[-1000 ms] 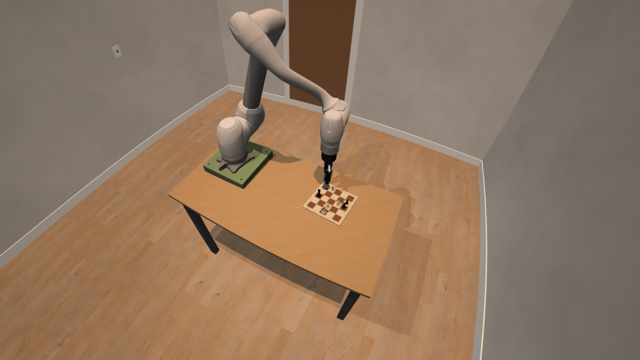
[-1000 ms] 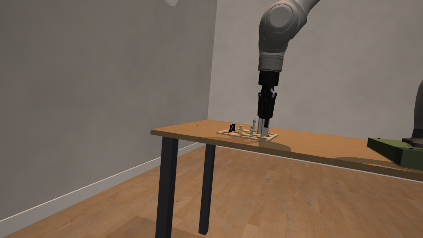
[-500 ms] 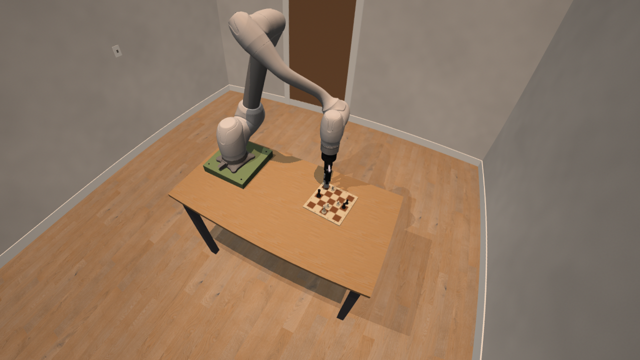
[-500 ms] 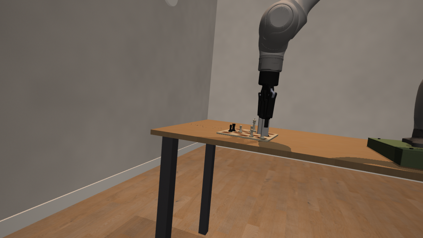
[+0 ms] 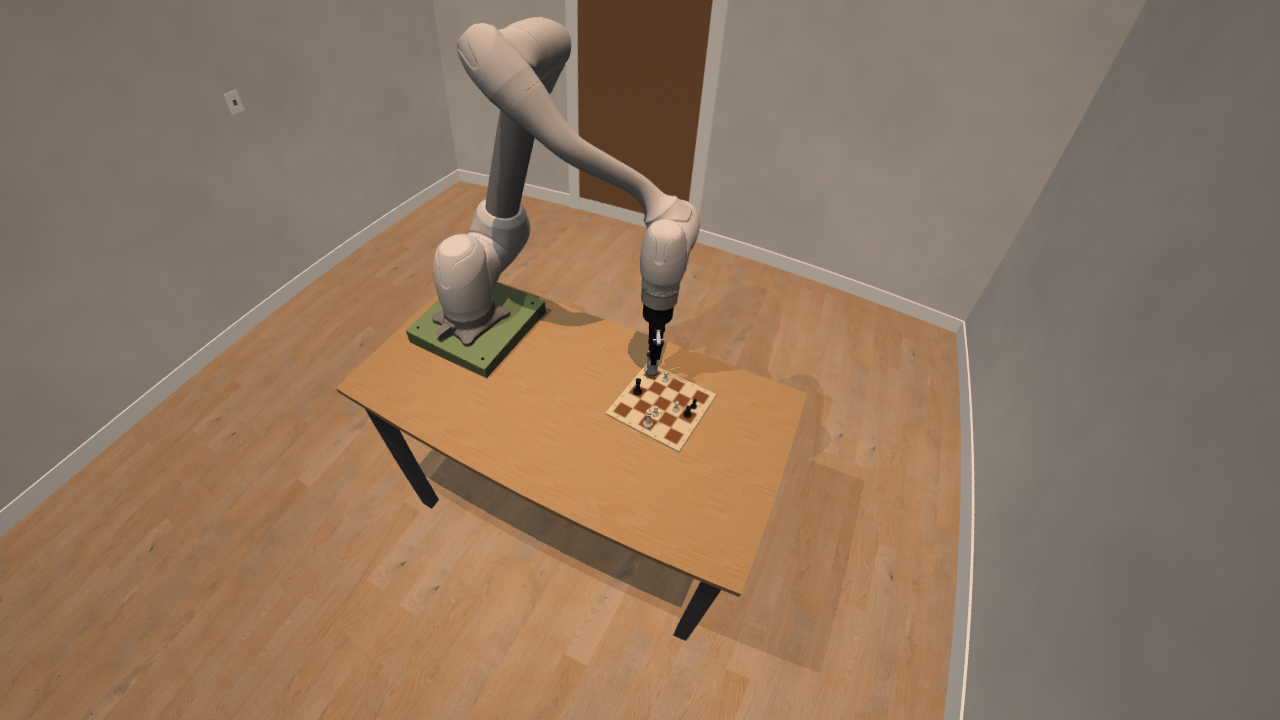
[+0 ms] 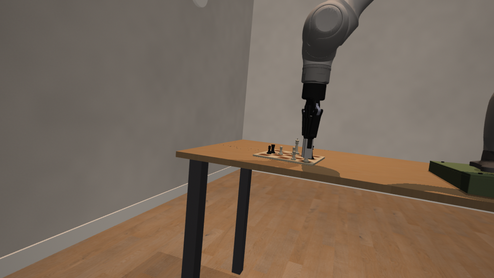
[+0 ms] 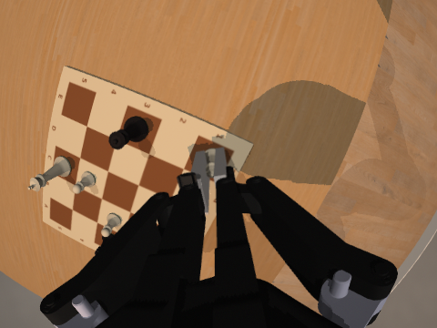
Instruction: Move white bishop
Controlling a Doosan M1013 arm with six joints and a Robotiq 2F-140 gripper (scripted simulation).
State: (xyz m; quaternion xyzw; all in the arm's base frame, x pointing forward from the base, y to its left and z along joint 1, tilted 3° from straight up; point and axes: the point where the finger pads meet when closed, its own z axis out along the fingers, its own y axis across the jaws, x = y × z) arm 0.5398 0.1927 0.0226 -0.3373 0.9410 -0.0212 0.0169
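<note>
The small chessboard (image 5: 662,407) lies on the wooden table. The white bishop (image 7: 210,163) stands upright on the corner square nearest the arm's base; its foot shows on the board in the exterior view (image 6: 306,159). My gripper (image 7: 212,163) (image 6: 307,152) points straight down over that corner and its fingers are shut on the bishop's sides. The bishop's top is hidden between the fingers. In the top view the gripper (image 5: 653,365) is at the board's far corner.
Two black pieces (image 7: 129,131) stand close together on the far side of the board from the bishop. A tall white piece (image 7: 51,171) and two white pawns (image 7: 84,182) (image 7: 111,224) stand further along the board. The green robot base (image 5: 476,325) is at the table's far left corner.
</note>
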